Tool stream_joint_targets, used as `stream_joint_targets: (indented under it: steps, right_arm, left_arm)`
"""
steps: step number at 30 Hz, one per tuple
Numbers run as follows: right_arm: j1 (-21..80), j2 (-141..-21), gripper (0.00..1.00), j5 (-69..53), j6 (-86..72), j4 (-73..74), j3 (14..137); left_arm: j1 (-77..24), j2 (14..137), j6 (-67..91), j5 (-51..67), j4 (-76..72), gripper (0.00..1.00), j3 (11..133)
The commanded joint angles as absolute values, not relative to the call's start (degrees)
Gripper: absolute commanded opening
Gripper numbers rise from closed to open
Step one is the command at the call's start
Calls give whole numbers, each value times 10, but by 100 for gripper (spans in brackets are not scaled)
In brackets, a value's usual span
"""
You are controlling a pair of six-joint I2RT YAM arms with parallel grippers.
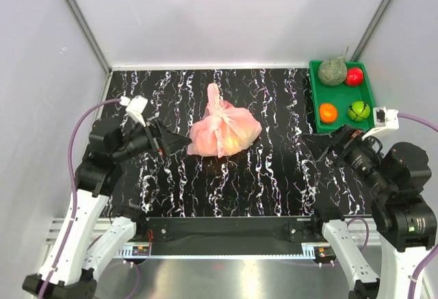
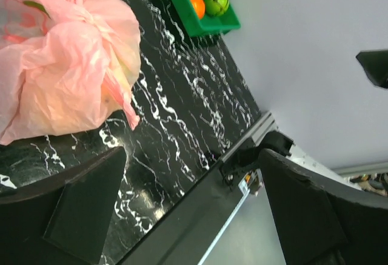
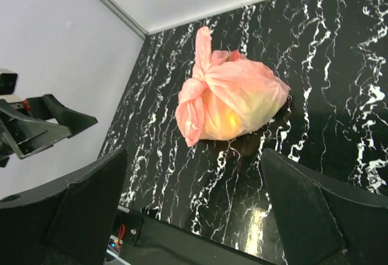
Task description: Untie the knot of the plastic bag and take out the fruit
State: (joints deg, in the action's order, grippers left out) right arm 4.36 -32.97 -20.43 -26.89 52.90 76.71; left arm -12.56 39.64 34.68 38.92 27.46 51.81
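The pink plastic bag [image 1: 224,131] lies tied on the black marbled table, between both arms. Its knot [image 1: 217,115] sits on top, with one tail pointing to the far side and one hanging toward the near side. The knot also shows in the right wrist view [image 3: 206,78]. Yellow fruit [image 3: 227,119] glows through the plastic; the rest inside is hidden. My left gripper [image 1: 179,139] is open and empty just left of the bag [image 2: 66,77]. My right gripper [image 1: 320,146] is open and empty well to the bag's right. Both wrist views show the jaws wide apart [image 2: 193,156] [image 3: 194,156].
A green tray [image 1: 315,90] at the back right holds a grey-green netted melon [image 1: 332,72], a shiny red fruit [image 1: 354,76], an orange fruit [image 1: 328,113] and a green fruit [image 1: 358,111]. White walls close in the table's left, back and right.
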Motion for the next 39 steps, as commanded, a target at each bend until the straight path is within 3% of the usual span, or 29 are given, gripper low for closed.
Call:
stream_joint_targets:
  steps: [1, 7, 15, 19, 23, 25, 27, 30, 31, 32, 33, 35, 39]
  right_arm:
    - [46, -354, 100, -207, -237, 549, 780]
    - [45, -334, 100, -198, -238, 520, 748]
    - [45, -370, 100, -82, -222, 572, 728]
    - [45, -370, 100, -57, -213, 571, 708]
    - [45, -389, 100, -76, -209, 575, 698]
    - [45, -393, 100, -92, -203, 575, 696]
    - [45, -392, 100, -105, -200, 568, 687]
    - [45, -394, 100, -121, -203, 557, 678]
    - [46, -395, 100, -127, -204, 553, 675]
    - [45, -394, 100, -130, -204, 552, 672]
    - [45, -395, 100, -132, -205, 552, 672]
    - [45, -393, 100, -134, -200, 553, 672]
    - [45, -389, 100, -134, -197, 557, 675]
  left_arm:
    - [-180, 420, 316, 328, 279, 99, 569]
    - [-319, 489, 276, 183, 298, 99, 612]
    - [-558, 687, 265, -298, 389, 99, 739]
    - [-568, 744, 248, -371, 355, 99, 759]
    - [-565, 734, 171, -448, 296, 99, 699]
    - [-538, 711, 128, -430, 249, 99, 656]
    - [-473, 674, 109, -302, 209, 99, 608]
    - [-443, 675, 77, -216, 196, 98, 603]
    - [-439, 681, 49, -194, 194, 96, 607]
    - [-427, 689, 39, -154, 196, 84, 610]
    - [-418, 704, 33, -128, 204, 81, 615]
    - [-383, 715, 18, -7, 211, 70, 628]
    - [-355, 718, -11, 79, 236, 69, 638]
